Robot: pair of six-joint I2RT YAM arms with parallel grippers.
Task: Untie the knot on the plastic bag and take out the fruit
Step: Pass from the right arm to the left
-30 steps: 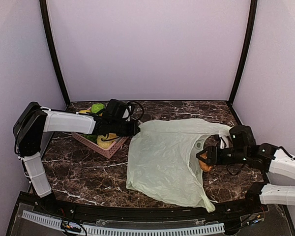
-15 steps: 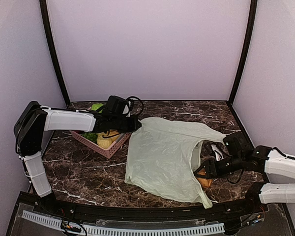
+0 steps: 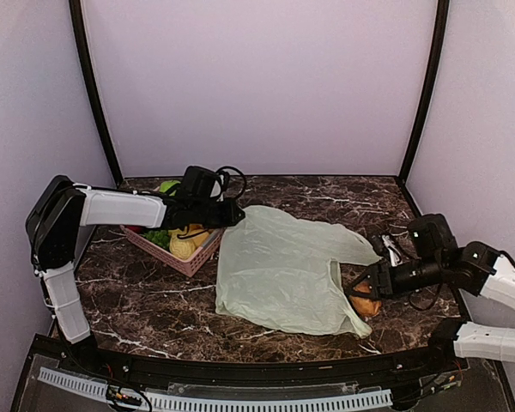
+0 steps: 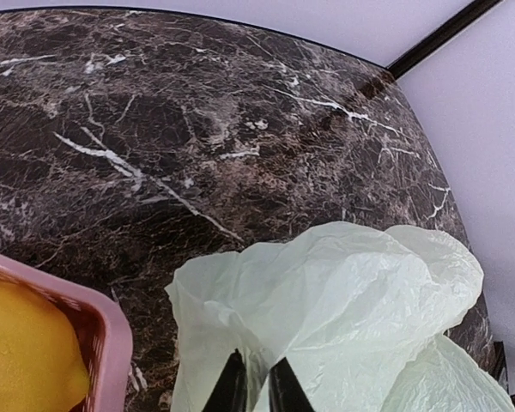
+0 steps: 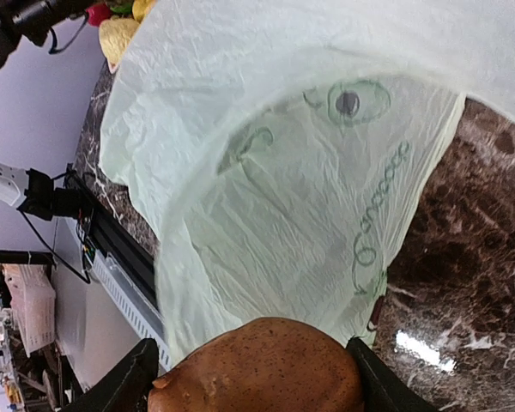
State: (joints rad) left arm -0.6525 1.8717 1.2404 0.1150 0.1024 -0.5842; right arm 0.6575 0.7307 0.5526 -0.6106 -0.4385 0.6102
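Letting go of the plastic bag (image 3: 283,266) by its far-left corner, my left fingers (image 4: 233,390) open. My right fingers (image 5: 124,386) clamp the brown fruit (image 5: 257,369), near right, for pulling out.

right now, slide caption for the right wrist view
Right gripper holds a brown fruit in front of the green plastic bag.

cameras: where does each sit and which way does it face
top external: above and behind the arm bases, looking down on the table; both arms show.
left wrist: on the left arm, facing the back corner; left gripper opens to let go of the bag.
right wrist: on the right arm, facing across the bag; right gripper holds the brown fruit.
shared: all three see the bag.
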